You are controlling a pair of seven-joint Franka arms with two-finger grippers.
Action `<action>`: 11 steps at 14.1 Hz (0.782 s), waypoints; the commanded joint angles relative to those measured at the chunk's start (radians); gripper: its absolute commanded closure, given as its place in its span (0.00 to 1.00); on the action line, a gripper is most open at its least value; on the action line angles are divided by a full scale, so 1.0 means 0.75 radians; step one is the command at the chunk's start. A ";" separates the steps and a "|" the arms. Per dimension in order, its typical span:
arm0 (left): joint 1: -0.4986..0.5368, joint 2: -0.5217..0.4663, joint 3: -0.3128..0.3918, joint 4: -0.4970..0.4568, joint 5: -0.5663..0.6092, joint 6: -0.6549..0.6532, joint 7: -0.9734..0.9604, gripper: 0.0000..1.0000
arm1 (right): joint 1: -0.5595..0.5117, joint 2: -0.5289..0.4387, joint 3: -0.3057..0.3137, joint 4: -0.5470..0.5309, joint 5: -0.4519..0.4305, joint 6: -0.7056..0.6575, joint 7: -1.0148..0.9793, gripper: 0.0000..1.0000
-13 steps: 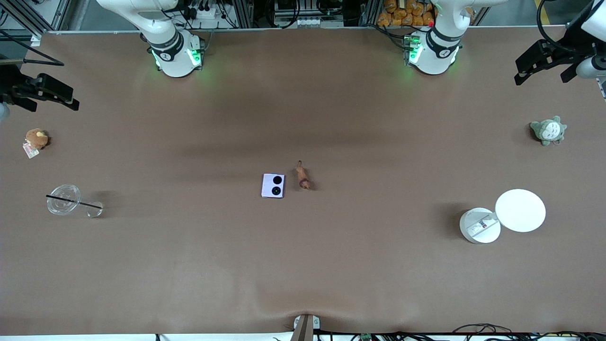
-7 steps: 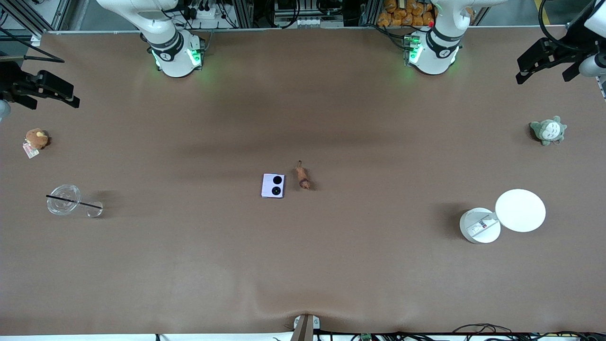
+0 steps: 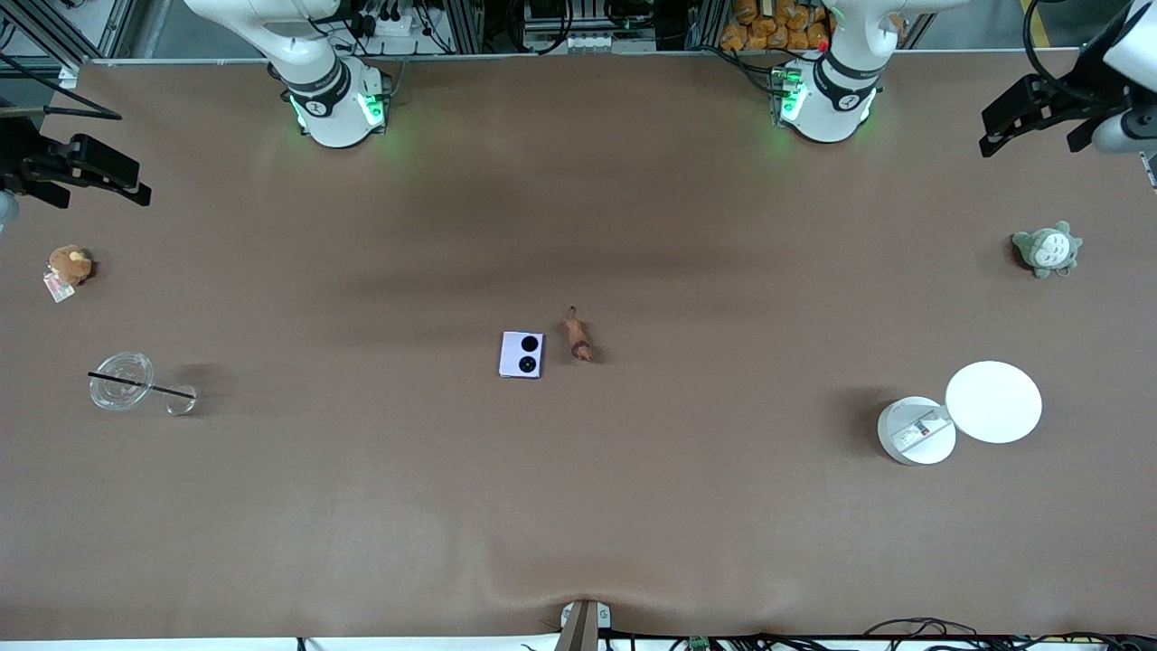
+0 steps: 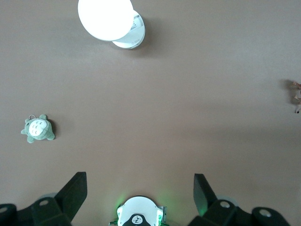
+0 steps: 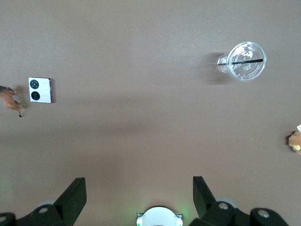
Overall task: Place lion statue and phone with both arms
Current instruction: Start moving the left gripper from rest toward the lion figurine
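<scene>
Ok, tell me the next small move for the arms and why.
Probably bring the right gripper in over the phone and the left gripper over the lion statue. Both grippers are open, holding nothing, up at the table's two ends, while phone and statue lie side by side, apart, mid-table, the phone toward the right arm's end.

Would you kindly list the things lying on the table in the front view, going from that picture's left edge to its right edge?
Brown plush → clear cup with a straw → phone → lion statue → white round container → grey-green plush. The white disc overlaps the container, so it is left out.
</scene>
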 commanded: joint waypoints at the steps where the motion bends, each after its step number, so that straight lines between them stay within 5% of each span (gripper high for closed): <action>1: -0.008 0.026 -0.012 0.025 -0.015 -0.027 0.002 0.00 | -0.012 0.009 0.006 0.024 -0.004 -0.018 -0.008 0.00; 4: -0.081 0.106 -0.067 0.037 -0.015 -0.004 -0.026 0.00 | -0.006 0.011 0.008 0.024 -0.002 -0.010 -0.010 0.00; 11: -0.102 0.412 -0.374 0.037 -0.009 0.280 -0.308 0.00 | -0.016 0.011 0.008 0.016 -0.002 -0.022 -0.012 0.00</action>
